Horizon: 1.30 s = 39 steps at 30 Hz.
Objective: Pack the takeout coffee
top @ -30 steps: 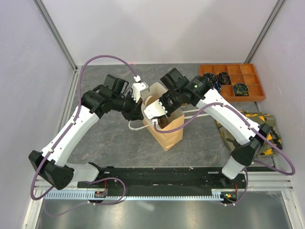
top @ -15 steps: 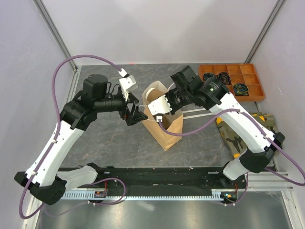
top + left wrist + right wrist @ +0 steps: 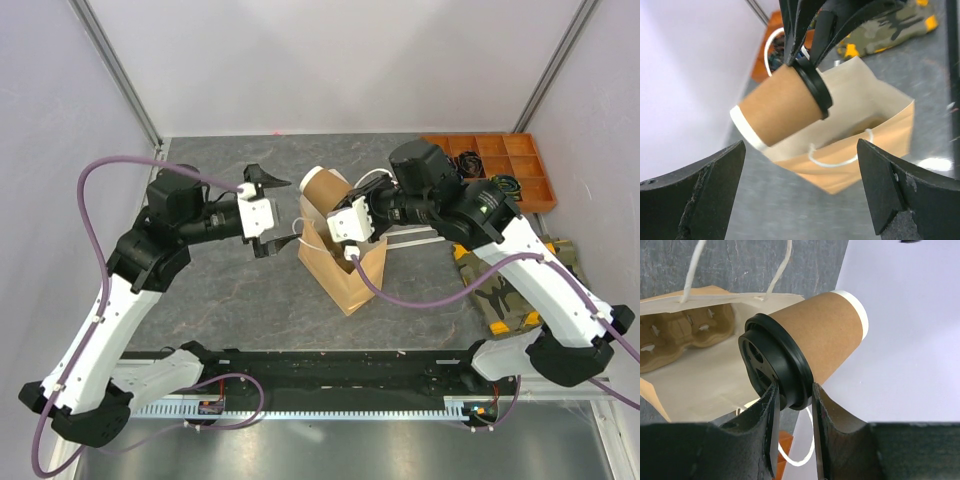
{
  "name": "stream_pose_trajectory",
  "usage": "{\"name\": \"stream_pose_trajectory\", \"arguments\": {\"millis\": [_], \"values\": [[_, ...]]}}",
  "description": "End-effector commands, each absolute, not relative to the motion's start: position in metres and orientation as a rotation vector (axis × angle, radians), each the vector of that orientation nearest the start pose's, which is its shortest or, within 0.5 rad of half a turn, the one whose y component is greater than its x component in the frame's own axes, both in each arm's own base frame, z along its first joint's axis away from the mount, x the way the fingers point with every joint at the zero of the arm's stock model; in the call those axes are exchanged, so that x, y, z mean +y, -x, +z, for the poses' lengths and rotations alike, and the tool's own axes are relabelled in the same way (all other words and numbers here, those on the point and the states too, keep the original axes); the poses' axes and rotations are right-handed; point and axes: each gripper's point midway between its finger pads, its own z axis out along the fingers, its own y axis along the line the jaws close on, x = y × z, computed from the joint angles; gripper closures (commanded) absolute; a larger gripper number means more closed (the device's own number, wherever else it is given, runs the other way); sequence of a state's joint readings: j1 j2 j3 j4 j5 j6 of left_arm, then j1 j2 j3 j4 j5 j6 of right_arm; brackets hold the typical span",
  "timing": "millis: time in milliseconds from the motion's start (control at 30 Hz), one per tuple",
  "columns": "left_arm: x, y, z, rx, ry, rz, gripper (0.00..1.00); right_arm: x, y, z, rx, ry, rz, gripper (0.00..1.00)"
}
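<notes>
A tan kraft coffee cup (image 3: 827, 332) with a black lid (image 3: 771, 365) lies on its side in the air over the mouth of the paper bag (image 3: 700, 380). My right gripper (image 3: 792, 390) is shut on the lid's rim. From above, the cup (image 3: 322, 186) hangs over the bag (image 3: 352, 272) with the right gripper (image 3: 343, 212) at its right. My left gripper (image 3: 270, 210) stands wide open to the left of the bag, holding nothing. Its wrist view shows the cup (image 3: 782, 106) and the bag (image 3: 875, 125) ahead of its spread jaws (image 3: 800, 195). A moulded-pulp carrier (image 3: 687, 330) sits inside the bag.
An orange compartment tray (image 3: 490, 172) with small dark items stands at the back right. A camouflage-patterned cloth (image 3: 505, 285) lies on the right of the table. The bag's white handles (image 3: 780, 270) stick up beside the cup.
My left gripper has opened and risen beside the bag. The right arm has swung up and right, and the cup now shows above the bag's mouth.
</notes>
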<state>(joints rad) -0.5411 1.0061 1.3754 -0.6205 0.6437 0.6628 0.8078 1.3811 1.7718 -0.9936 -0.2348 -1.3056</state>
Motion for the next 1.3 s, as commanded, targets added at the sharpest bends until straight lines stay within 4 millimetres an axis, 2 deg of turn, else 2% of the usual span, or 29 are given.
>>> {"name": "stream_pose_trajectory", "arguments": {"millis": [0, 133, 300, 433, 633, 867, 1267], "values": [[-0.228, -0.214, 0.415, 0.819, -1.550, -0.248, 0.00, 0.280, -0.251, 0.394, 0.817, 1.873, -0.026, 0.97], [-0.218, -0.230, 0.436, 0.793, -1.531, -0.096, 0.00, 0.286, -0.250, 0.410, 0.750, 1.835, -0.033, 0.97], [-0.208, -0.234, 0.447, 0.770, -1.514, 0.006, 0.00, 0.291, -0.248, 0.427, 0.688, 1.807, -0.041, 0.97], [-0.200, -0.238, 0.456, 0.728, -1.523, 0.117, 0.00, 0.298, -0.239, 0.432, 0.618, 1.813, -0.001, 0.96], [-0.185, -0.231, 0.446, 0.621, -1.656, 0.301, 0.00, 0.311, -0.233, 0.436, 0.544, 1.815, 0.029, 0.96], [-0.177, -0.224, 0.436, 0.563, -1.771, 0.369, 0.00, 0.326, -0.232, 0.439, 0.493, 1.816, 0.052, 0.95], [-0.189, -0.234, 0.436, 0.451, -1.817, 0.415, 0.00, 0.342, -0.232, 0.435, 0.451, 1.838, 0.080, 0.95]]}}
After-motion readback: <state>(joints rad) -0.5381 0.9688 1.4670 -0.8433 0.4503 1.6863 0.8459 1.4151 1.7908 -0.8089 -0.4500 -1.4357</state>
